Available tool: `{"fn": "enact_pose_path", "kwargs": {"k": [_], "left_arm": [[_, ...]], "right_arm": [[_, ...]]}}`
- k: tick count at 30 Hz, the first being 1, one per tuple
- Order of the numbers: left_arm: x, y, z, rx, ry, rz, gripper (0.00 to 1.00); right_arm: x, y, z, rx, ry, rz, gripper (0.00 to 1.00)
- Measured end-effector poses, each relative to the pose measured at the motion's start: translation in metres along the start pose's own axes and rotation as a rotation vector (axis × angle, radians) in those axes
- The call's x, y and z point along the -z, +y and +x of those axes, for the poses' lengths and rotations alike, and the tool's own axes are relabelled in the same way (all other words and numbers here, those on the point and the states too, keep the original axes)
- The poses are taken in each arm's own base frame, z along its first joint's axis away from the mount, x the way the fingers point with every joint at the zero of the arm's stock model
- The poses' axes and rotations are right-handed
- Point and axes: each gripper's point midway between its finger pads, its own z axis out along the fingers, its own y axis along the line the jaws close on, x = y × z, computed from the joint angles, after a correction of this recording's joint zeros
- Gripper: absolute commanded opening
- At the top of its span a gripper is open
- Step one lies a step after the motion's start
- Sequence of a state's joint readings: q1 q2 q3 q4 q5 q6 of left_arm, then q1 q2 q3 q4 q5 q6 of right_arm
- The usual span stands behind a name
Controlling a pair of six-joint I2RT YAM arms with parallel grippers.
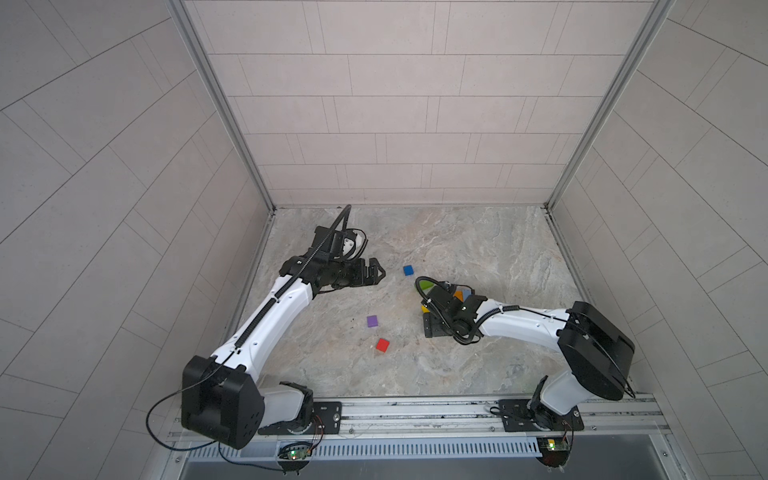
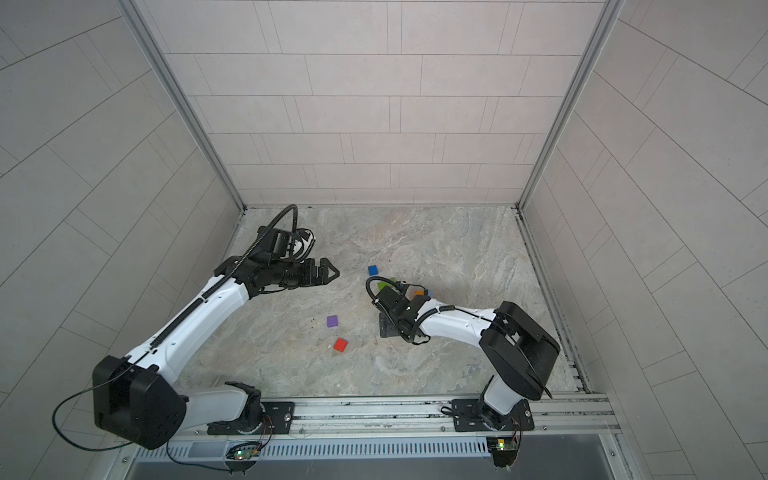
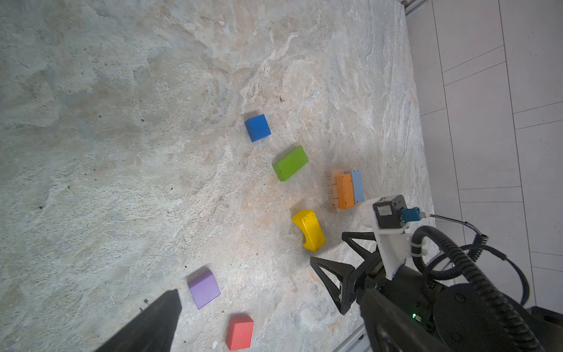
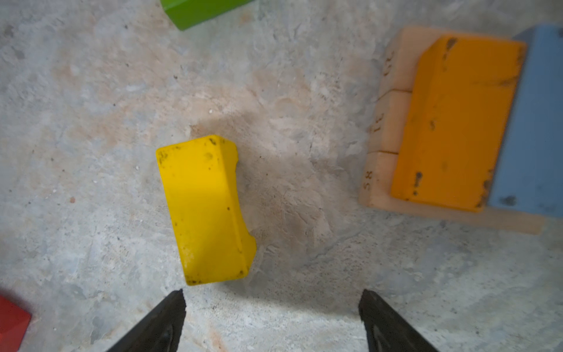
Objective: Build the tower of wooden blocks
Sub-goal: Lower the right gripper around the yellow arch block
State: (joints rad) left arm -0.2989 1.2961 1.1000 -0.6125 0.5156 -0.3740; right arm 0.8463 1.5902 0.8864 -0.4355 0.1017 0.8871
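Stack [image 1: 458,294] mostly under right arm [image 1: 519,324], green bar [image 4: 201,12] cropped

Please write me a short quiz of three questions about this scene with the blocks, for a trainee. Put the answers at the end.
1. True or false: the right gripper is holding the yellow block.
2. Which blocks lie on top of the tan bars?
A) the red and purple cubes
B) the orange bar and the light-blue bar
C) the yellow block and the purple cube
3. Fill in: the loose cube nearest the green block is the ____ cube.

Key
1: false. The yellow block lies free, ahead of the open jaws.
2: B.
3: the dark-blue cube.
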Motion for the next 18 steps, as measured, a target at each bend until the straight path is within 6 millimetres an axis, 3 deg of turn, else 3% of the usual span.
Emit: {"fn": "enact_pose_path", "kwargs": {"k": [11, 18], "left_arm": [[0.0, -0.002, -0.001, 0.001, -0.003, 0.016, 1.0], [-0.001, -0.003, -0.001, -0.001, -0.004, 0.022, 1.0]], "right_arm": [[-0.002, 0.018, -0.016, -0.103, -0.088, 0.056, 0.89], [0.001, 0.01, -0.017, -0.126, -0.12, 0.107, 0.89]]}}
